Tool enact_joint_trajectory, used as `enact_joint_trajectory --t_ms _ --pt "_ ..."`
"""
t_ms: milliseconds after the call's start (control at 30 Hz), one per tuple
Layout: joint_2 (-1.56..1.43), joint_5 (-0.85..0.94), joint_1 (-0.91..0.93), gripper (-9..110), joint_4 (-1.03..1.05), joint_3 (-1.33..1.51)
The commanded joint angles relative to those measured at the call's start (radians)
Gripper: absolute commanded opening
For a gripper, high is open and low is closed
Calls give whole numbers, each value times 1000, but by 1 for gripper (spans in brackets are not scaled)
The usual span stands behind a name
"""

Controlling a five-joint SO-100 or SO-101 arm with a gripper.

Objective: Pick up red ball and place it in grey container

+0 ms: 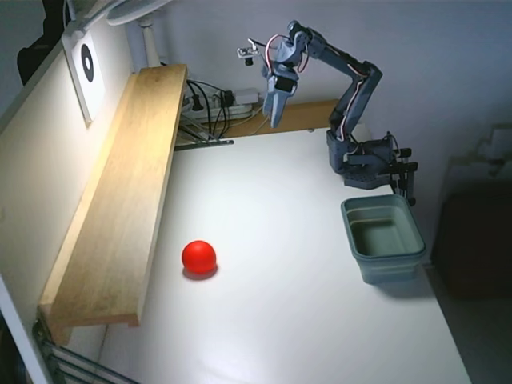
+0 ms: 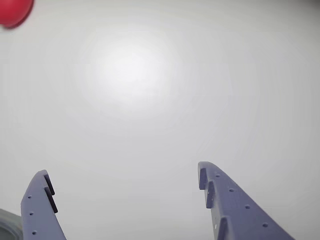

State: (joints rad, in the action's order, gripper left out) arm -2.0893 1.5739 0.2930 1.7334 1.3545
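Observation:
The red ball [image 1: 198, 256] rests on the white table, left of centre in the fixed view, close to the wooden shelf. In the wrist view only part of the red ball [image 2: 15, 12] shows, at the top left corner. The grey container [image 1: 382, 238] stands empty at the table's right side, just in front of the arm's base; its corner [image 2: 7, 227] peeks into the wrist view at bottom left. My gripper [image 1: 274, 120] hangs high over the table's far end, pointing down, well away from both. Its two fingers stand wide apart in the wrist view, gripper [image 2: 122, 172] open and holding nothing.
A long wooden shelf [image 1: 120, 192] runs along the table's left side. Cables and a power strip [image 1: 212, 104] lie at the far edge behind the gripper. The arm's dark base [image 1: 364, 160] is clamped at the far right. The table's right edge runs just past the container.

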Motion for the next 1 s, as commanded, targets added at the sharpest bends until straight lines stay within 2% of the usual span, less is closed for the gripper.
enact_joint_trajectory --t_ms 0,167,967 --pt "-34 -3 -90 38 12 -21" --pt "-34 -3 -214 38 12 -21" --pt "-34 -3 -214 38 12 -21"
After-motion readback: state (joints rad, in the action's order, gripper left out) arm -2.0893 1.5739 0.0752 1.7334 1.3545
